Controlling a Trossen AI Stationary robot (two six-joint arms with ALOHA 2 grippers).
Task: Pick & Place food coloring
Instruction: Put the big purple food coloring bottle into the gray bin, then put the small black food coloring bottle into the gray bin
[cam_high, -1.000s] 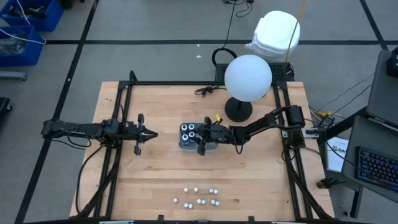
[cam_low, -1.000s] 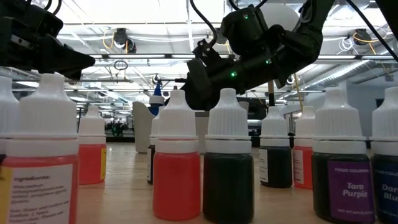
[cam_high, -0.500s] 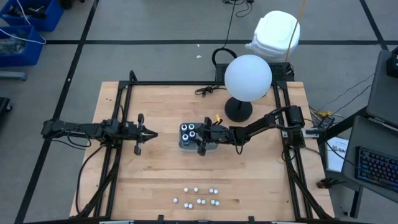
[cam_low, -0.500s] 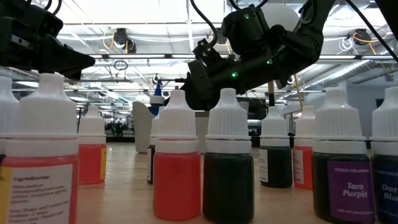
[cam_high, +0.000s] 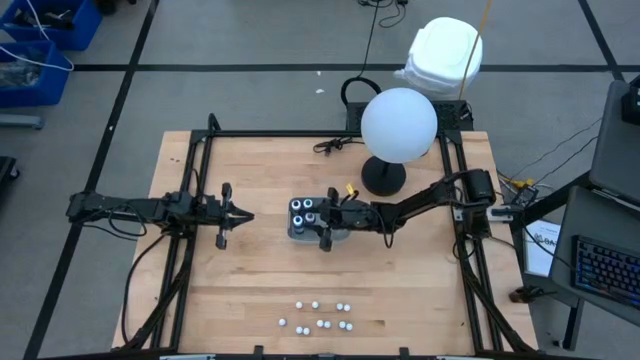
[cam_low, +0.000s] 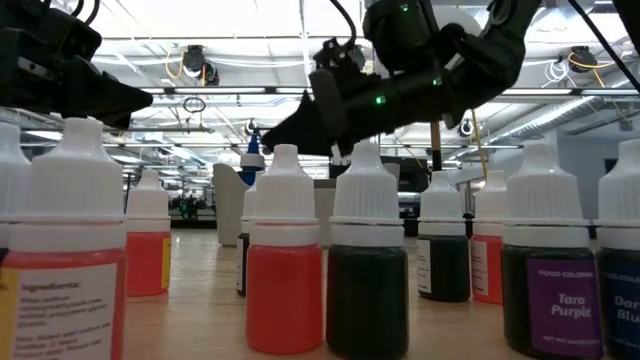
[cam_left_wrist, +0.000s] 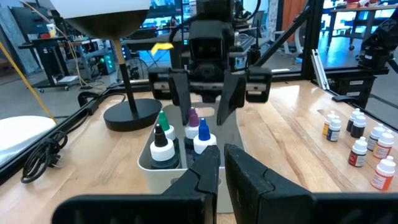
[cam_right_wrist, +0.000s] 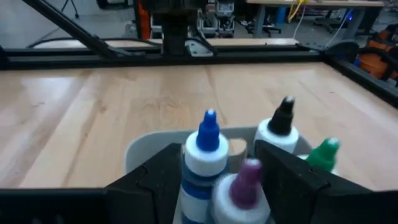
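A pale grey tray (cam_high: 296, 228) at the table's middle holds several food coloring bottles with white shoulders and coloured tips: blue (cam_right_wrist: 208, 149), purple (cam_right_wrist: 247, 180), black (cam_right_wrist: 280, 127) and green (cam_right_wrist: 323, 155). My right gripper (cam_high: 328, 220) hovers open just over the tray, its fingers (cam_right_wrist: 155, 180) standing on either side of the blue and purple bottles without touching them. My left gripper (cam_high: 243, 215) waits shut, level, to the tray's left. Several white-capped dropper bottles (cam_high: 320, 315) stand upright near the table's front edge.
A white globe lamp (cam_high: 398, 125) on a black round base (cam_high: 383, 177) stands behind the tray at the far right, with a black cable (cam_high: 330, 145) beside it. Black frame rails (cam_high: 200, 180) run along the table's sides. Bare wood lies between the tray and the dropper bottles.
My right gripper has opened wider over the tray and risen a little, its fingers tipping up toward level. The bottles in the tray stand where they were. My left arm has kept still.
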